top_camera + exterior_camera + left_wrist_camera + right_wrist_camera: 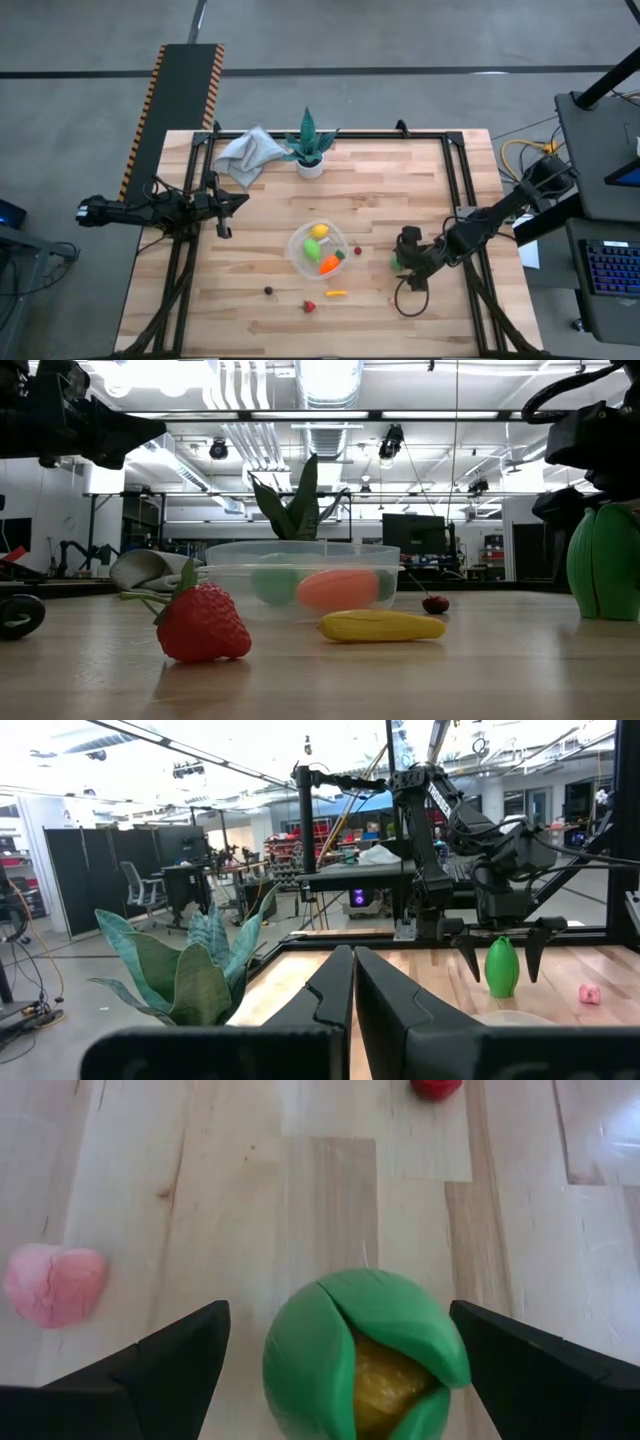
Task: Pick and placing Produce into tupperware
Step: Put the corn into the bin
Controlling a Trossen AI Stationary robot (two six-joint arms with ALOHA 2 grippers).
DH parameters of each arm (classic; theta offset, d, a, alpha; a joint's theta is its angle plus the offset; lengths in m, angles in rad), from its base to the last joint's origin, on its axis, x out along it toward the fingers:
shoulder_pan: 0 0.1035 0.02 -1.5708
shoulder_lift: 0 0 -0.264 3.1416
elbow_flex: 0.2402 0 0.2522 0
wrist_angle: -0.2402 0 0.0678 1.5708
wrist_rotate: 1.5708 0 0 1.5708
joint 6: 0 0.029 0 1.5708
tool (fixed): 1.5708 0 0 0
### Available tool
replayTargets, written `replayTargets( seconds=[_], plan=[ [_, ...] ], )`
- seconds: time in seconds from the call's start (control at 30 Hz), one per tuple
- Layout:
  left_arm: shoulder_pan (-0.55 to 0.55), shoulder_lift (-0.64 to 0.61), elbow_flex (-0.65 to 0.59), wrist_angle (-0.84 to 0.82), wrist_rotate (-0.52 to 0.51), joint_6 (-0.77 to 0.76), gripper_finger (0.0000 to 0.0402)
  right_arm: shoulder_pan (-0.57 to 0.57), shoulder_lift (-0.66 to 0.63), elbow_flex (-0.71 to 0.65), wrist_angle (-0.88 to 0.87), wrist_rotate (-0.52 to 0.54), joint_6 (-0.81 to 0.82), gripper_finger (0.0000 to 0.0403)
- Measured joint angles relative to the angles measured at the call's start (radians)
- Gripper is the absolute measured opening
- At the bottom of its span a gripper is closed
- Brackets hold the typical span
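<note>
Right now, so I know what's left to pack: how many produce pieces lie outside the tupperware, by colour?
Red: 2 (strawberry, small red bit)
Yellow: 1 (yellow piece)
Green: 1 (green piece)
Dark: 1 (dark bit)
Pink: 1 (pink bit)
Total: 6

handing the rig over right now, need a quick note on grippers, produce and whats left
Right gripper: open, fingers either side of the upright green corn piece, not closed on it.
Left gripper: shut, empty, waiting at the table's left edge.
Done: tupperware holds a lemon, a green piece and a carrot.
Left on the table: green corn piece, strawberry, yellow piece, cherry, pink piece, dark bit.
</note>
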Motion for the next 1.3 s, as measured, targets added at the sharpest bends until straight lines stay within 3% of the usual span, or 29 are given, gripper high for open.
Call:
replayTargets(
  seconds=[0.2, 0.73, 1.03, 1.3],
  plan=[
    [0.000, 0.000, 0.000, 0.000, 0.000, 0.000, 0.0000, 0.000, -0.002, 0.000, 0.001, 0.010, 0.026, 0.0345],
    [0.000, 0.000, 0.000, 0.000, 0.000, 0.000, 0.0000, 0.000, -0.002, 0.001, 0.001, 0.019, 0.024, 0.0188],
    [0.000, 0.000, 0.000, 0.000, 0.000, 0.000, 0.0000, 0.000, -0.002, 0.001, -0.001, 0.020, 0.022, 0.0203],
    [0.000, 0.000, 0.000, 0.000, 0.000, 0.000, 0.0000, 0.000, -0.003, 0.018, -0.008, 0.025, 0.007, 0.0187]
  ],
)
